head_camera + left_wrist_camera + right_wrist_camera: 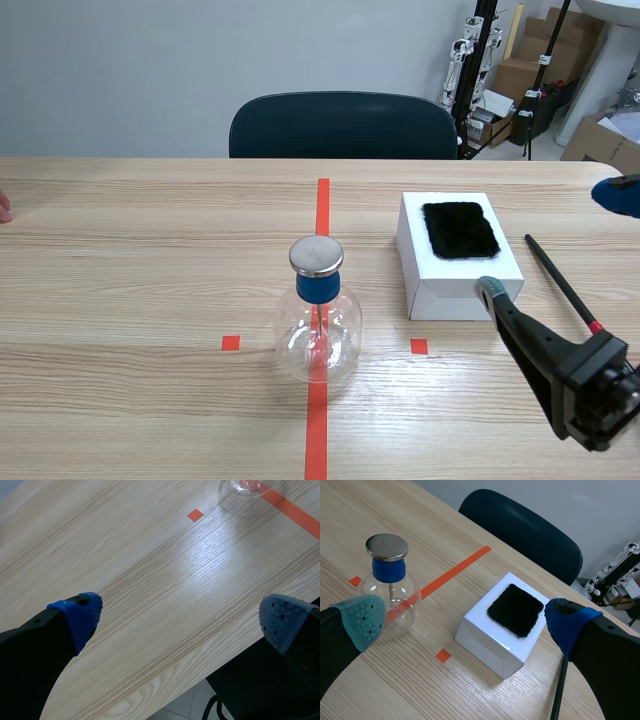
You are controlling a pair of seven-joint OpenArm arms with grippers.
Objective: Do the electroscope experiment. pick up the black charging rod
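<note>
The black charging rod [558, 281] lies flat on the table just right of a white box [455, 285], with a red band near its close end. In the right wrist view the rod [559, 690] runs beside my blue-padded finger [567, 625]. My right gripper [553, 243] hovers open and wide over the box and rod and holds nothing. That box [490, 642] carries a black fur patch [515, 610] on top. A glass flask electroscope [318, 320] with a metal cap stands on the centre tape line. My left gripper [180, 617] is open over the table's near edge, far from the rod.
A dark chair [345, 125] stands behind the table. Cardboard boxes and stands [540, 60] fill the back right corner. The flask's base [246, 486] shows ahead of my left gripper. A small pinkish thing [3, 208] pokes in at the table's left edge.
</note>
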